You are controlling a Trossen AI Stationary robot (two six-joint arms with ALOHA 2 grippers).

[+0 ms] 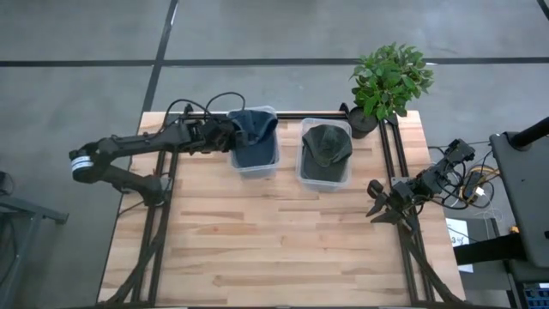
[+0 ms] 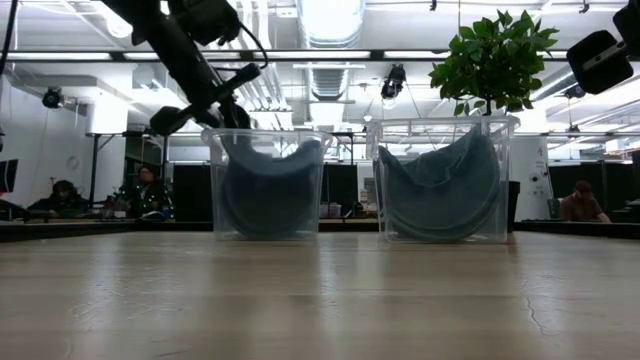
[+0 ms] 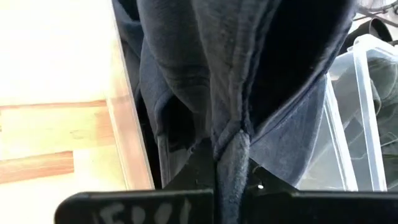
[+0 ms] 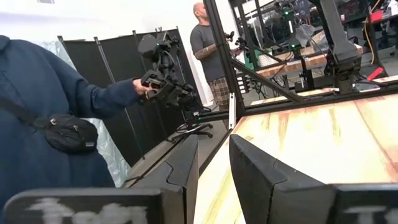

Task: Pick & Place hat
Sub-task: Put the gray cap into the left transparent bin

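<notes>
Two clear bins on the bench [image 1: 257,249], one hat apiece. Left tool [image 1: 230,136] clenched on the blue hat [image 1: 255,130] over the left bin [image 1: 256,163]. Dark green hat [image 1: 327,148] inside the right bin [image 1: 323,178]. Right tool [image 1: 377,208] parted, empty, at the bench edge. One potted plant [image 1: 388,80].

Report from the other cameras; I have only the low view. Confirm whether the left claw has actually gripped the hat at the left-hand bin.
Observer: Yes. The left wrist view shows the left claw shut on a fold of the dark blue fabric hat.
Operator: Give me the hat's position over the bin.
Observer: From above, it drapes over the far end of the left clear plastic bin, partly inside.
Operator: Locate the right claw.
Observer: The right claw waits at the right edge of the wooden table, open and empty, apart from the right clear plastic bin that holds a grey-green hat.
</notes>
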